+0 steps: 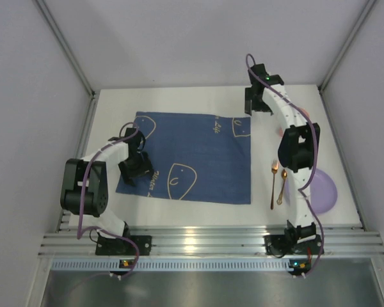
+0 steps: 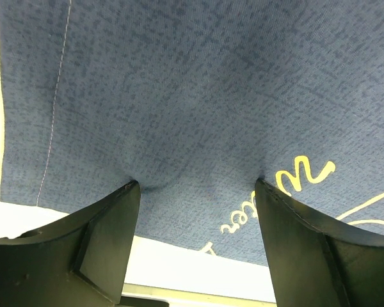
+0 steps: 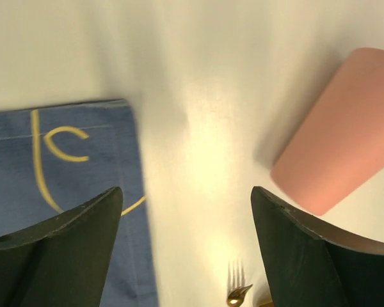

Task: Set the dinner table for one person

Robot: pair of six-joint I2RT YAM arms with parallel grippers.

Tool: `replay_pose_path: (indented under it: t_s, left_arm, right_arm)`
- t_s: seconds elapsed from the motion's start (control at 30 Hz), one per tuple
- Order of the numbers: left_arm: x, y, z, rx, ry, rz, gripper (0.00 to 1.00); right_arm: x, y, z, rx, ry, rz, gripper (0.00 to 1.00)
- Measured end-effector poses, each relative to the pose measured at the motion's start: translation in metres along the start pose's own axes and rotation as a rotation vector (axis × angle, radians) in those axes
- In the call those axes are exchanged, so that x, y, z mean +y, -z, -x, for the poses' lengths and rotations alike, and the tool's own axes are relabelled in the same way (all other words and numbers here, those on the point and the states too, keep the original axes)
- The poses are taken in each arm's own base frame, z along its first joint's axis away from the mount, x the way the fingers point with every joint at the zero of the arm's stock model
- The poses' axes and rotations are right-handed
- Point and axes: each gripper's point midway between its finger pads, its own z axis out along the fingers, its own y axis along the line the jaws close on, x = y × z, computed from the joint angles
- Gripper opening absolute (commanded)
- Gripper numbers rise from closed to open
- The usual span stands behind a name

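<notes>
Top view: the white dinner table fills the booth floor. One blue placemat lies mid-table, one gold fork and one gold spoon sit side by side to its right, and one purple plate is further right.

Left wrist: the left gripper is spread wide, tips on the placemat's edge, gripping nothing.

Right wrist: the right gripper is wide open over bare table. One pink cup is nearby, maybe tipped over, hard to say.

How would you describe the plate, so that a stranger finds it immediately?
On the white dinner table, look right of the blue placemat. There, partly behind the right arm, lies a round plate; it alone is lilac, while the fork and spoon beside it are golden.
</notes>
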Motion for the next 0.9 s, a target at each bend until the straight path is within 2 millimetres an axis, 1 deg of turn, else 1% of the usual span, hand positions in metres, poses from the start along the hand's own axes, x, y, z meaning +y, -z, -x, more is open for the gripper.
replay_pose_path:
  t_s: [0.03, 0.1, 0.13, 0.2, 0.23, 0.33, 0.37, 0.43, 0.53, 0.67, 0.8, 0.87, 0.9]
  left_arm:
    - [0.0, 0.0, 0.0, 0.001, 0.0, 0.001, 0.77]
    - [0.0, 0.0, 0.0, 0.003, 0.0, 0.001, 0.77]
    - [0.0, 0.0, 0.001, 0.003, 0.001, 0.002, 0.77]
    - [-0.001, 0.0, 0.001, 0.001, 0.004, 0.001, 0.77]
    - [-0.001, 0.0, 0.001, 0.003, 0.008, 0.002, 0.77]
    - [-0.002, 0.0, 0.002, 0.004, 0.021, 0.0, 0.75]
    - [-0.003, 0.0, 0.002, 0.005, 0.028, -0.002, 0.74]
    - [-0.003, -0.001, 0.001, 0.001, 0.044, -0.005, 0.74]
    - [-0.003, 0.0, 0.001, -0.023, 0.067, -0.015, 0.74]
    - [-0.003, 0.001, 0.0, -0.06, 0.094, -0.04, 0.73]
    - [-0.01, 0.006, -0.01, -0.063, 0.111, -0.086, 0.73]
    - [-0.015, 0.008, -0.017, -0.045, 0.111, -0.109, 0.73]
    - [-0.018, 0.009, -0.021, -0.033, 0.111, -0.119, 0.73]
  right_arm:
    - [-0.014, -0.004, 0.002, 0.005, -0.023, -0.016, 0.82]
    - [-0.028, -0.009, 0.0, 0.02, -0.045, -0.034, 0.82]
    - [-0.032, -0.01, -0.003, 0.029, -0.048, -0.038, 0.83]
    - [-0.033, -0.007, -0.016, 0.056, -0.039, -0.04, 0.85]
    - [-0.033, -0.003, -0.024, 0.07, -0.031, -0.04, 0.86]
    - [-0.039, 0.013, -0.038, 0.081, -0.026, -0.039, 0.87]
    - [-0.042, 0.019, -0.037, 0.074, -0.032, -0.037, 0.87]
    - [-0.05, 0.028, -0.03, 0.046, -0.064, -0.033, 0.87]
    - [-0.075, 0.035, -0.019, 0.019, -0.139, -0.027, 0.87]
    - [-0.13, 0.028, -0.009, 0.011, -0.272, -0.041, 0.87]
    - [-0.202, 0.018, 0.0, -0.007, -0.445, -0.02, 0.86]
    - [-0.238, 0.008, 0.009, -0.042, -0.531, 0.005, 0.86]
    - [-0.252, 0.003, 0.012, -0.058, -0.565, 0.019, 0.86]
